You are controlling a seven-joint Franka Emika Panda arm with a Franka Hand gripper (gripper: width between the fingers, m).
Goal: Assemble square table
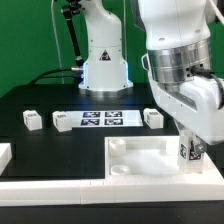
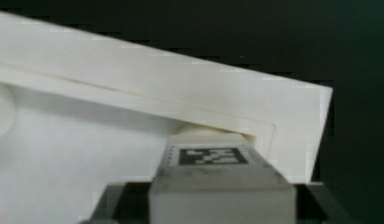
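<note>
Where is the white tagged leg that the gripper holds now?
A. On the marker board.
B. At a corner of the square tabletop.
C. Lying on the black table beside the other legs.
B: the wrist view shows the gripper closed on the leg right at a corner of the tabletop.

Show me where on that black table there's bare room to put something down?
Widest bare patch: black table between the loose leg at the exterior view's left, the marker board and the square tabletop. Crowded: the tabletop's right corner in that view, where the tool grips a tagged leg.
</note>
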